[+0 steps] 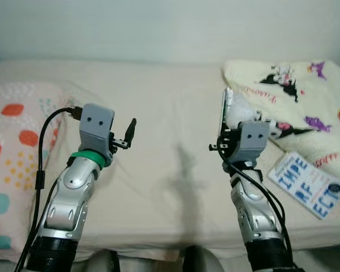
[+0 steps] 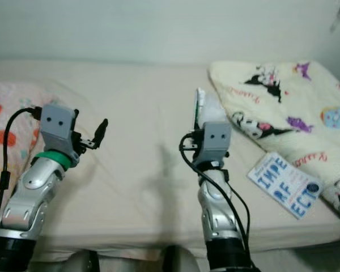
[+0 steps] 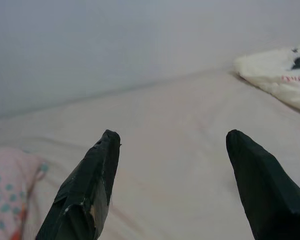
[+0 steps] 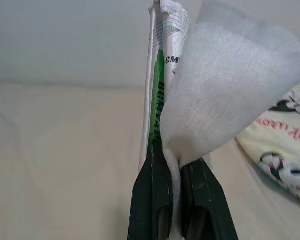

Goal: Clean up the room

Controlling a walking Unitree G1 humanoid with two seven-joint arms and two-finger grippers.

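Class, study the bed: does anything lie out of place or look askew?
A book lies slanted near the bed's right front edge, beside the rumpled cartoon blanket. The right claw is shut on a wipes packet with a loose white sheet hanging out.

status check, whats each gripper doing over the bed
Right gripper shut on wipes packet, held upright over the bed. Left gripper open, holding nothing. Book and blanket on bed to the right.
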